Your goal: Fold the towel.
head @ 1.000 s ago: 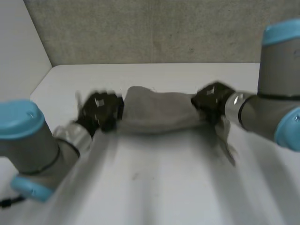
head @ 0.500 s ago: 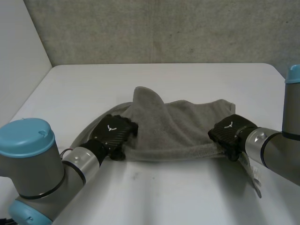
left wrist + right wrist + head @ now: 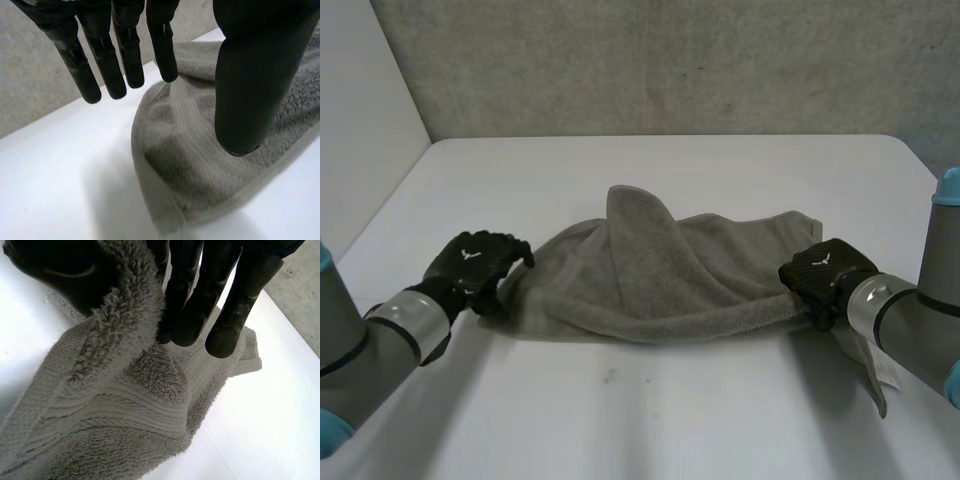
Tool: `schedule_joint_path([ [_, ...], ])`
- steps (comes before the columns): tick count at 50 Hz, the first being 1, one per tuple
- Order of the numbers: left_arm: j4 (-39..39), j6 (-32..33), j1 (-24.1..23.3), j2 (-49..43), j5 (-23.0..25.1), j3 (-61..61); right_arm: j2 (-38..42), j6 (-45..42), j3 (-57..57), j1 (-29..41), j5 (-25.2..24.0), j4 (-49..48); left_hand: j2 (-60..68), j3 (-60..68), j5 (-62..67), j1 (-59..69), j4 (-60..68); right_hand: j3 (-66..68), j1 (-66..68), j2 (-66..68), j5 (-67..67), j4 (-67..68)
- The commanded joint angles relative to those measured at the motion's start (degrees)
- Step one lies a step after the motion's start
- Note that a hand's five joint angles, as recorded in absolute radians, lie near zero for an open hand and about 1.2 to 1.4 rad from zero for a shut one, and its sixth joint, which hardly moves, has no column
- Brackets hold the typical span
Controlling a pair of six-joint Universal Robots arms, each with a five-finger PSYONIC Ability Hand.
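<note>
The grey towel (image 3: 660, 275) lies in a loose, bunched band across the middle of the white table (image 3: 650, 420), with one flap peaked up toward the far side. My left hand (image 3: 475, 265) sits just off the towel's left end. In the left wrist view its fingers (image 3: 105, 60) are straight and spread from the thumb, above the towel's rounded end (image 3: 200, 165) and holding nothing. My right hand (image 3: 825, 272) is at the right end. There the thumb and fingers (image 3: 200, 290) pinch a raised fold of the towel's edge (image 3: 120, 315).
A narrow strip of the towel (image 3: 870, 370) trails toward me under the right forearm. A grey wall (image 3: 650, 60) closes the far side and a white panel (image 3: 360, 130) the left. Bare tabletop lies in front of the towel.
Both hands brought the towel down and toward me onto the table. The left hand then let go, straightened its fingers and slid left off the towel's end. The right hand keeps its pinch.
</note>
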Motion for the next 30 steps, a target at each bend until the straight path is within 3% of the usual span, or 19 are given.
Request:
schedule_joint_path([
  [1, -0.85, 1.25, 2.07, -2.03, 2.85, -0.79, 0.70, -0.16, 0.76, 0.19, -0.01, -0.95, 9.35, 9.35, 9.34, 9.36, 9.33, 3.69, 4.24, 4.15, 2.38, 3.34],
  [15, -0.49, 8.19, 2.07, -2.39, 3.11, -2.99, 0.79, -0.07, 0.94, 0.28, -0.10, -1.12, 4.47, 4.47, 4.46, 4.49, 4.45, 3.69, 4.24, 4.15, 2.38, 3.34],
  [30, 3.54, 20.14, 2.51, -6.61, 2.94, -3.51, 0.88, -0.16, 1.55, 0.36, -0.10, -2.09, 4.47, 4.47, 4.46, 4.49, 4.45, 3.69, 4.24, 4.15, 2.38, 3.34],
])
